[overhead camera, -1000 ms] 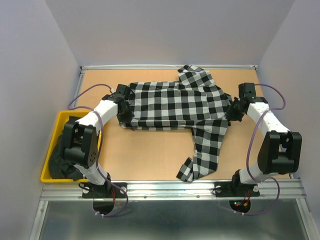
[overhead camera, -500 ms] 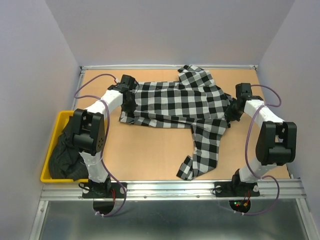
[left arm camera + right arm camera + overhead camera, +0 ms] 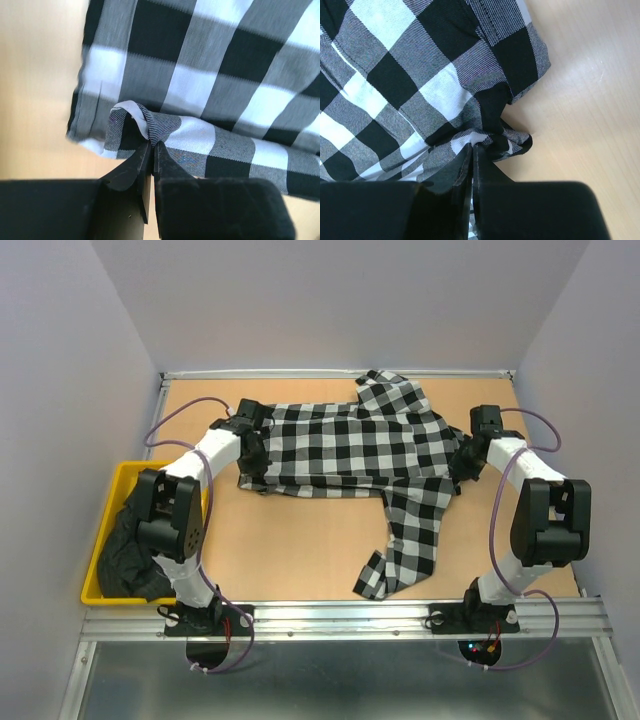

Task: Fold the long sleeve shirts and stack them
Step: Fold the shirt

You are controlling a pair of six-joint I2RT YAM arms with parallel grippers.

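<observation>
- one check shirt [image 3: 350, 445] spread on the table [image 3: 290, 540], with one sleeve trailing toward the near edge
- one black shirt [image 3: 125, 550] bunched in the one yellow bin [image 3: 128, 470], at the table's left side
- two pincers: left pincer [image 3: 152, 146] clamped on a raised fold at the check shirt's left edge, right pincer [image 3: 472, 149] clamped on its bunched right edge

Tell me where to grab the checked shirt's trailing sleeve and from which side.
Best pinch the cuff of the sleeve, coming from the near edge of the table. The sleeve lies flat, running off the checked shirt toward that edge, and its cuff is the free end with bare table beside it.
</observation>
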